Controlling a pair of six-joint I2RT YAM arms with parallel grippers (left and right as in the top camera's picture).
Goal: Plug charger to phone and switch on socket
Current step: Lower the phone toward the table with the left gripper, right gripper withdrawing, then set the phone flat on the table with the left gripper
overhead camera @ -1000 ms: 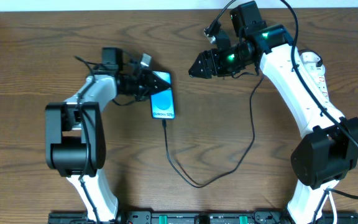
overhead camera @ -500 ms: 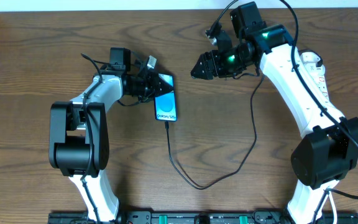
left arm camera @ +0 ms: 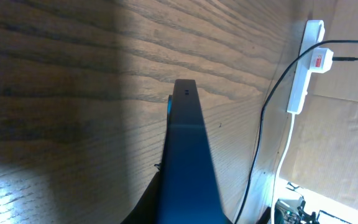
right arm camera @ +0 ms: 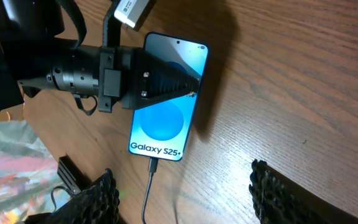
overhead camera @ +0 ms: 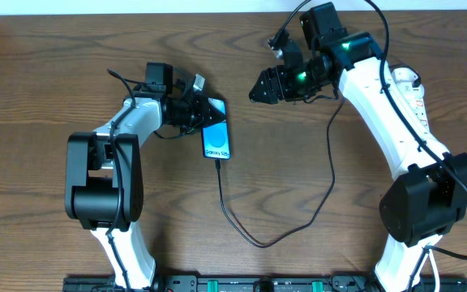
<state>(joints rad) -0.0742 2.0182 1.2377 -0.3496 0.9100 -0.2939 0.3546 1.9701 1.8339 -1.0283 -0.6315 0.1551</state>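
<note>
The phone point(overhead camera: 217, 139) is held above the wooden table with its screen lit, and it also shows in the right wrist view point(right arm camera: 166, 112). My left gripper point(overhead camera: 203, 113) is shut on the phone's upper half, seen clearly in the right wrist view point(right arm camera: 166, 84). In the left wrist view the phone point(left arm camera: 188, 162) shows edge-on. The charger's point(overhead camera: 250, 237) black connector point(right arm camera: 152, 167) sits in the phone's bottom port. Its cable loops right and up to the white socket point(overhead camera: 422, 105), which also shows in the left wrist view point(left arm camera: 303, 68). My right gripper point(overhead camera: 255, 88) is open and empty, hovering right of the phone.
A white plug with a red mark point(left arm camera: 319, 59) sits in the socket. A thick white cord point(left arm camera: 284, 155) runs from the socket toward the table's edge. The right arm point(overhead camera: 379, 105) partly covers the socket from above. Cardboard point(left arm camera: 347, 137) lies beyond the socket.
My left gripper and the phone have shifted a little to the right and toward the front, and the cable followed. The right arm has barely moved.
</note>
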